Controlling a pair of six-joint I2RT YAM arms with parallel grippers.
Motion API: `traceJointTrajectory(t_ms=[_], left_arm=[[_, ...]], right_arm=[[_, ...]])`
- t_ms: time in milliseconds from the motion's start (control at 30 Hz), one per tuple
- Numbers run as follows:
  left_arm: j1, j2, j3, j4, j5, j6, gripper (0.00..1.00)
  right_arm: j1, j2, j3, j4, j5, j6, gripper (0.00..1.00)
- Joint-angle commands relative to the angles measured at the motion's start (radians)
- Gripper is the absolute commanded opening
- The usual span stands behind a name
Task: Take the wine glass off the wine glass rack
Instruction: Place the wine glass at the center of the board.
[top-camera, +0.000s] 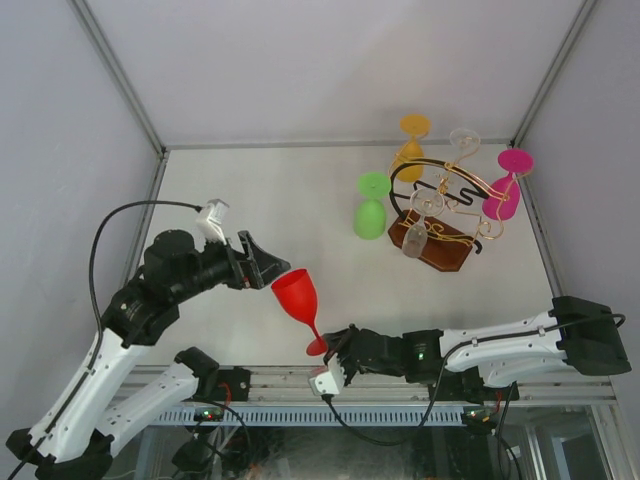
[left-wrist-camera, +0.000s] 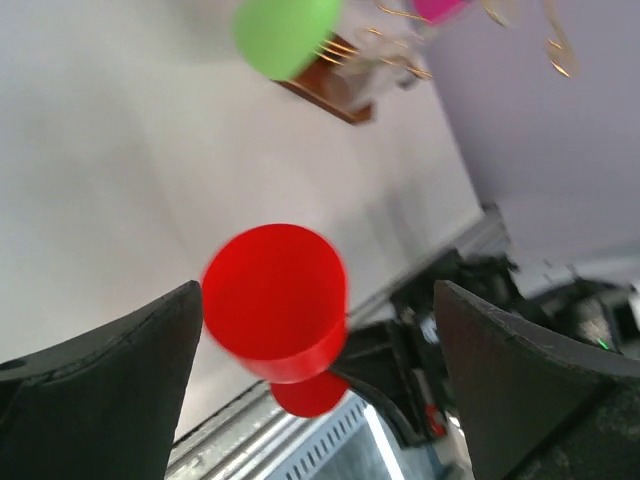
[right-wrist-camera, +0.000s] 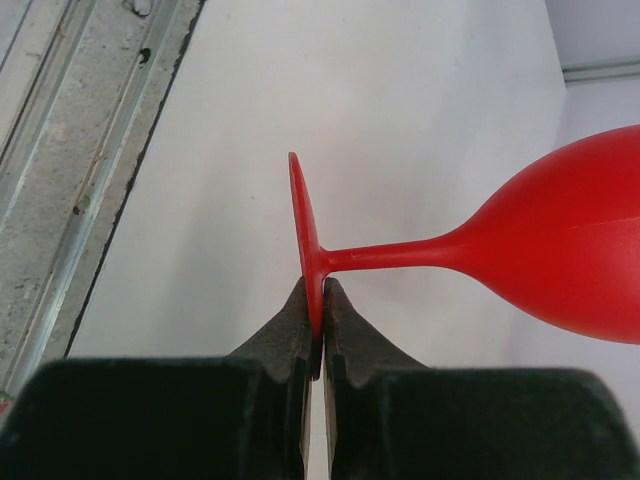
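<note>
Item 1: red plastic stemmed wine glass (top-camera: 298, 293), off the dark-based, gold-wired wine glass rack (top-camera: 440, 250), tilting in air near the white table's (top-camera: 250, 200) front edge. Right gripper (right-wrist-camera: 322, 300) pinching its foot disc, jaws nearly meeting. Left gripper (left-wrist-camera: 318, 290) gaping fully, empty, facing the bowl. Advisable: left closing gently around the bowl before right is releasing.

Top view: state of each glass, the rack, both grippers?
red wine glass: off rack, foot pinched
right gripper: shut on its foot
left gripper: open, facing its bowl
green glass: on rack
orange glass: on rack
pink glass: on rack
back clear glass: on rack
wine glass rack: upright
</note>
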Motion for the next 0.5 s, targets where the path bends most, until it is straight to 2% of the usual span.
traceJointTrajectory(t_ms=[0,100,233,467], left_arm=[[0.019,0.002,-0.08,0.263,0.448,-0.02,1.0],[0.019,0.049,-0.087,0.244,0.492,0.011,0.99],[0.014,0.094,-0.1,0.201,0.532,0.048,0.93],[-0.034,0.123,-0.125,0.184,0.528,0.08,0.86]], right_arm=[[0.026,-0.015,-0.014,0.068,0.017,-0.031,0.0],[0.03,-0.04,-0.037,0.081,-0.025,-0.032,0.0],[0.031,-0.063,-0.051,0.076,-0.021,-0.048,0.0],[0.031,-0.067,-0.051,0.07,-0.031,-0.063,0.0]])
